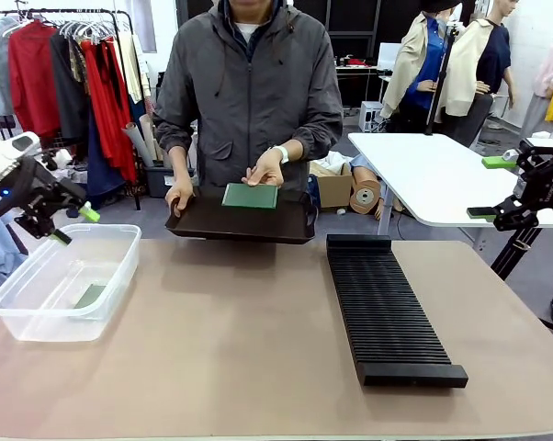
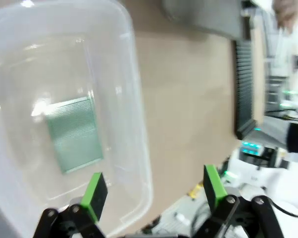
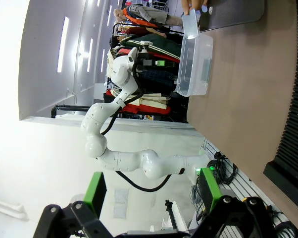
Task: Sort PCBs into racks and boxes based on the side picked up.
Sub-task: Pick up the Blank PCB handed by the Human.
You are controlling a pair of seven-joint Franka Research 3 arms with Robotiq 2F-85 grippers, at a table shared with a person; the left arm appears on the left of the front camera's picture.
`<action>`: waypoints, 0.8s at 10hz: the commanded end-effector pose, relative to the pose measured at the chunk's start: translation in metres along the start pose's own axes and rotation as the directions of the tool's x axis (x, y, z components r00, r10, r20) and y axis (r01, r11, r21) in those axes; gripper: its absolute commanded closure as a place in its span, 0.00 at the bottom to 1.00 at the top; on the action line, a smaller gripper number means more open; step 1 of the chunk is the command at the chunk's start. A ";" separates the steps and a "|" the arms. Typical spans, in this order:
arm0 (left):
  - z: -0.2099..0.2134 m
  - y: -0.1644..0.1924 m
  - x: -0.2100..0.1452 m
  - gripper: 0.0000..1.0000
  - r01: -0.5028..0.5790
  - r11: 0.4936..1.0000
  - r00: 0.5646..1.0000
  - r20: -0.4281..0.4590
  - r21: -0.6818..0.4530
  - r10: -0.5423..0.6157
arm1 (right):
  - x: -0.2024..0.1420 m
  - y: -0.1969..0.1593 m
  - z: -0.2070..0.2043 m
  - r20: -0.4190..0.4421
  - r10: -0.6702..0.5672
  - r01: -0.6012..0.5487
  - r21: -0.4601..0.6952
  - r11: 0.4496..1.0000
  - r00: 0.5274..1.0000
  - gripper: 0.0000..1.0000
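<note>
- The left fingers [image 2: 94,196] stand wide apart with nothing between them, hanging over the clear box [image 2: 139,124]. That fits this arm serving the box side of the sorting.
- One PCB [image 2: 74,133] lies flat on the box floor, below and ahead of the left fingers, towards the finger on the wrist view's left. Its paler face is up, covered with a fine silvery grid, and it looks thin and rigid.
- The right fingers [image 3: 208,186] are also spread and empty. They are held out past the worktop's [image 1: 240,349] side edge, well apart from everything, probably to leave room for the person.
- The black rack [image 1: 387,308] lies on the worktop between the two sets of fingers, nearer the right ones. Its comb of slots runs away towards the person, and I can see no board in it.
- A person holds a black tray [image 1: 203,220] at the far edge, with one hand [image 1: 265,171] holding up a second PCB [image 1: 250,196]. This board is held tilted above the tray, dark, plain face towards me, far beyond both sets of fingers and roughly midway between them. It is most likely being offered for the next pick.
</note>
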State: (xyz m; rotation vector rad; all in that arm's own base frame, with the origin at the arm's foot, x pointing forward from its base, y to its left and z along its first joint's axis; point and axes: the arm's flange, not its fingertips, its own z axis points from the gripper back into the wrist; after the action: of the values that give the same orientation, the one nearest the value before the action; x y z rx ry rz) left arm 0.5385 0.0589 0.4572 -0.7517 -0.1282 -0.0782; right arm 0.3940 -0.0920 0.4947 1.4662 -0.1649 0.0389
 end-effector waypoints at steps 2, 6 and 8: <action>0.016 0.001 0.001 0.00 0.004 0.951 0.998 0.055 -0.310 0.014 | -0.001 0.002 0.001 -0.005 0.004 -0.004 0.001 1.000 1.000 0.00; 0.001 0.001 0.003 0.00 0.006 0.827 0.998 0.054 -0.562 0.030 | -0.001 0.002 0.001 -0.005 0.004 -0.004 0.001 1.000 1.000 0.00; -0.007 0.002 0.005 0.00 0.001 0.805 0.998 0.057 -0.594 0.042 | -0.001 0.002 0.001 -0.005 0.004 -0.004 0.001 1.000 1.000 0.00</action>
State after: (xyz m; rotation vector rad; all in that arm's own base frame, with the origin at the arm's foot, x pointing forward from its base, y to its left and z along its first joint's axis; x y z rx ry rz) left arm 0.5428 0.0537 0.4496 -1.3651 -0.1449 -0.0596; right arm 0.3940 -0.0920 0.4947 1.4662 -0.1649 0.0389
